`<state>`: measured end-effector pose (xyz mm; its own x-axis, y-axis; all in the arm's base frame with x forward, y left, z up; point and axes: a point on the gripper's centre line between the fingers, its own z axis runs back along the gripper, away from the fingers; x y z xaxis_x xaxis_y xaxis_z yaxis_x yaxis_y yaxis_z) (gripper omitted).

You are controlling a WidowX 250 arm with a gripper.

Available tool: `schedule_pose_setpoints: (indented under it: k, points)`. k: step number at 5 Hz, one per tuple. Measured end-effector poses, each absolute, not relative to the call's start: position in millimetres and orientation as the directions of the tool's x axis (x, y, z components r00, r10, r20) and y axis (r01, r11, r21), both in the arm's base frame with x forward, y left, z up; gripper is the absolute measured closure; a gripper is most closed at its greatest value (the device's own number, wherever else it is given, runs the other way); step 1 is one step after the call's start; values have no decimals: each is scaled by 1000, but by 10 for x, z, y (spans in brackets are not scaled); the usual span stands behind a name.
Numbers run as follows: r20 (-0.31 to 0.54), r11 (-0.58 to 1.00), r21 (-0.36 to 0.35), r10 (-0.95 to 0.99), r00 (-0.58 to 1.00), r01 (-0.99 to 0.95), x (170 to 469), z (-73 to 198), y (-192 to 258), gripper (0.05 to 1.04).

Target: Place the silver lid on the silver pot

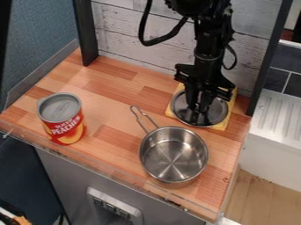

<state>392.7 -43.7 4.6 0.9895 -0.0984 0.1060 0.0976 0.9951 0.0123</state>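
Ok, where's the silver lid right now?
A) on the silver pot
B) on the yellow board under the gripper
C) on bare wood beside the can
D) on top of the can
B: the lid lies over the yellow board below the gripper, and the pot sits uncovered in front.

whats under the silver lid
A flat yellow piece lies under the silver lid, its edges and corners sticking out around the rim. Its middle is covered by the lid, so whether anything else sits between them can't be seen.
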Motion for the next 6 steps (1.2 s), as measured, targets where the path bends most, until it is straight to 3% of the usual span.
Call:
schedule_pose_setpoints:
  k: [1,2,3,6]
  points:
    - [98,994,4,-106,990,106,3919,60,-445,797]
    - [203,994,-12,-105,974,109,3992,495,-489,797]
    - [237,990,-12,-133,962,139,3823,732,-604,797]
    - [135,979,-14,-201,970,205,2981,479,-547,797]
